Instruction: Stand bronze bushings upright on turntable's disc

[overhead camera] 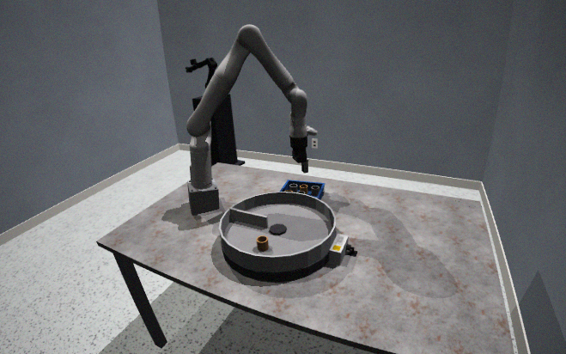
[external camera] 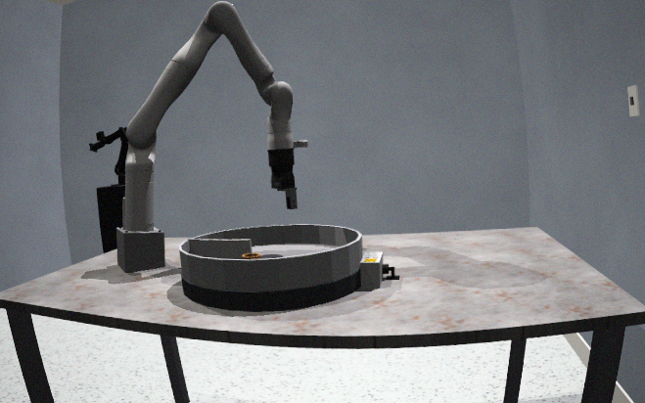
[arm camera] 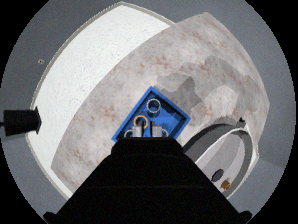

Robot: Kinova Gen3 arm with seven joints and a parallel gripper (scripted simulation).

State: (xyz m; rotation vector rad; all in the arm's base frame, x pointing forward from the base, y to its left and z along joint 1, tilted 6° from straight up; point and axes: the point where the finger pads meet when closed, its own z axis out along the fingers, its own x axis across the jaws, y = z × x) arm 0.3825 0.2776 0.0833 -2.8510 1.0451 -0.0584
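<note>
The blue crate (overhead camera: 303, 183) stands on the table behind the turntable (overhead camera: 277, 237). It holds a bronze bushing (overhead camera: 303, 186) and steel bushings (overhead camera: 315, 188). In the wrist view the crate (arm camera: 153, 119) lies straight below my fingers, with a bronze ring and a steel ring (arm camera: 154, 104) in it. One bronze bushing (overhead camera: 262, 243) stands upright on the grey disc, near the front rim and apart from the dark hub (overhead camera: 277, 228). It also shows in the exterior view (external camera: 252, 255). My gripper (overhead camera: 304, 167) hangs well above the crate, fingers pointing down, partly open and empty.
The turntable has a high grey rim and a straight fence (overhead camera: 248, 217) on the disc at the left. A small control box (overhead camera: 338, 247) sticks out at its right side. The arm's base (overhead camera: 203, 198) stands to the left of the turntable.
</note>
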